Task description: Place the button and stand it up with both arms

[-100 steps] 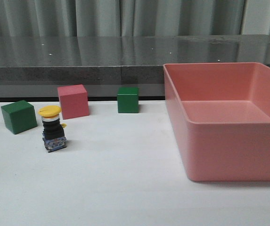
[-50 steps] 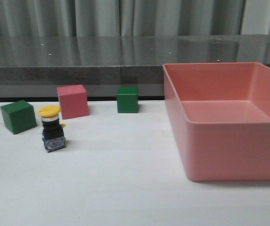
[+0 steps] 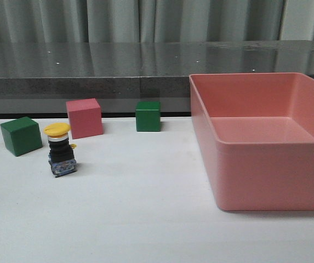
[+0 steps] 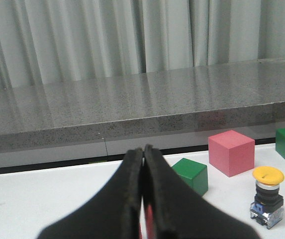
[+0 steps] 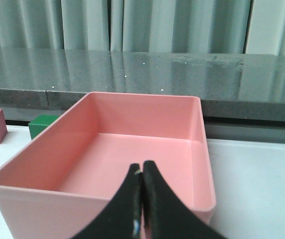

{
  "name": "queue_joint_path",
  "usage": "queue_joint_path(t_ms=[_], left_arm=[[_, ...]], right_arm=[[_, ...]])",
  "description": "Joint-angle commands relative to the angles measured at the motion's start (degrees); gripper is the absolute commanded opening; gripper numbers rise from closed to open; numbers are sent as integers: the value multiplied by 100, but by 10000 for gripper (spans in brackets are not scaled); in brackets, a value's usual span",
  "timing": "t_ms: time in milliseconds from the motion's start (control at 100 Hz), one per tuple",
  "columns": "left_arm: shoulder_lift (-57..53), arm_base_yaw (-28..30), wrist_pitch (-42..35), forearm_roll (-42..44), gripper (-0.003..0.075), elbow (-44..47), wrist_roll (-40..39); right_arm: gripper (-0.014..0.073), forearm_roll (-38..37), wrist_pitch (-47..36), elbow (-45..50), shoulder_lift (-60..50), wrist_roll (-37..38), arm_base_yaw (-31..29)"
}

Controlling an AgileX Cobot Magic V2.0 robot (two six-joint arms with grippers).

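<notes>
The button [image 3: 61, 150] stands upright on the white table at the left, yellow cap up, blue-grey base down. It also shows in the left wrist view [image 4: 267, 197]. Neither arm shows in the front view. My left gripper [image 4: 143, 150] is shut and empty, well back from the button, which lies off to its side. My right gripper [image 5: 142, 167] is shut and empty, held in front of the pink bin [image 5: 102, 196], far from the button.
A green cube [image 3: 21, 136], a pink cube [image 3: 84, 118] and a second green cube [image 3: 148, 115] stand behind and beside the button. The large pink bin [image 3: 266, 181] fills the right of the table. A grey ledge and curtains run along the back.
</notes>
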State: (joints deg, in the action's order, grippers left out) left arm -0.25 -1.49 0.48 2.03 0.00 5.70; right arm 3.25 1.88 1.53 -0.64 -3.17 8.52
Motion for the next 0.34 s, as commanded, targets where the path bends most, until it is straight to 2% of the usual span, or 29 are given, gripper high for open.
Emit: queue_joint_path(t_ms=[0,330], left_arm=[[-176,20,-471,-37,-20,256,-65],[-176,20,-471,-37,-20,256,-65]], right_arm=[[-60,24,-301,-83,-86,2,-26],[-60,24,-276,-83,-86,2,-26]])
